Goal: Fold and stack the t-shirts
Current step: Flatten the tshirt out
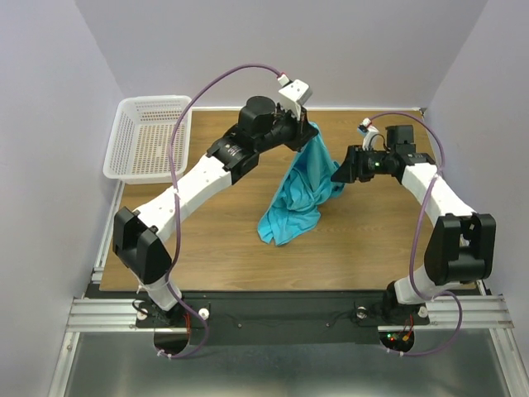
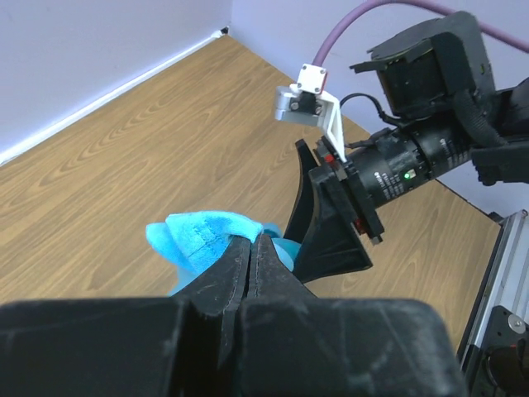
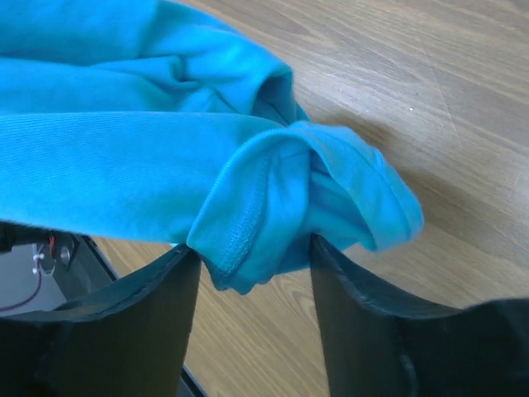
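One turquoise-blue t-shirt (image 1: 299, 192) hangs bunched over the middle of the wooden table, its lower end resting on the wood. My left gripper (image 1: 307, 131) is shut on its top edge and holds it up; in the left wrist view the closed jaws (image 2: 250, 241) pinch a fold of the t-shirt (image 2: 202, 236). My right gripper (image 1: 337, 175) is open beside the hanging cloth. In the right wrist view a bunched hem of the t-shirt (image 3: 264, 198) lies between the spread fingertips (image 3: 254, 258), touching both fingers.
A white plastic mesh basket (image 1: 147, 137) stands at the table's far left corner. Purple walls close in the back and both sides. The right arm's wrist (image 2: 397, 165) is close in front of the left gripper.
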